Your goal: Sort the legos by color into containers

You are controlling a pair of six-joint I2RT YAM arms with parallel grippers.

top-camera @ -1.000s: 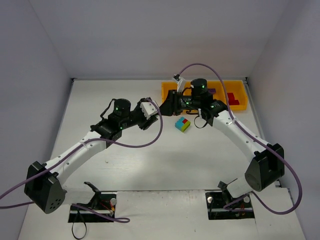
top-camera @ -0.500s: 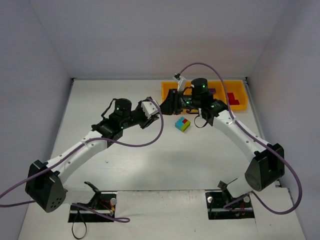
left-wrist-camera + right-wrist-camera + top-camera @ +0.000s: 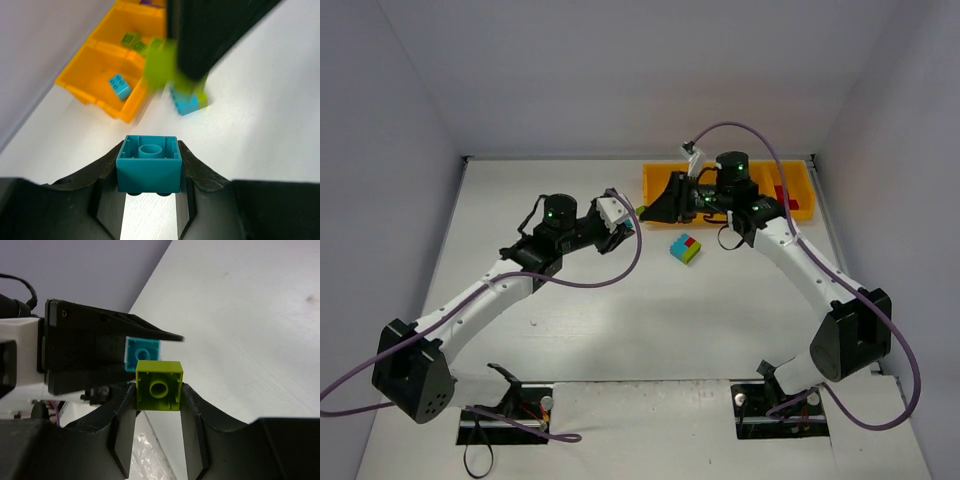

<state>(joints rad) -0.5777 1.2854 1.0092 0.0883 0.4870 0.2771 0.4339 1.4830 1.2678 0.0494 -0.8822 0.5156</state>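
With my left gripper (image 3: 148, 172) clamped on a teal brick (image 3: 148, 156) and my right gripper (image 3: 159, 401) clamped on a lime brick (image 3: 160, 381), I judge the sort mid-step; next, carry each over its colour-matched compartment of the tray (image 3: 92, 70).

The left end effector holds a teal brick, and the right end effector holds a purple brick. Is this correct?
Not fully. The right end effector holds a lime green brick, not a purple one; the right wrist view shows it clamped between the fingers. The rest stands: the left end effector holds a teal brick.
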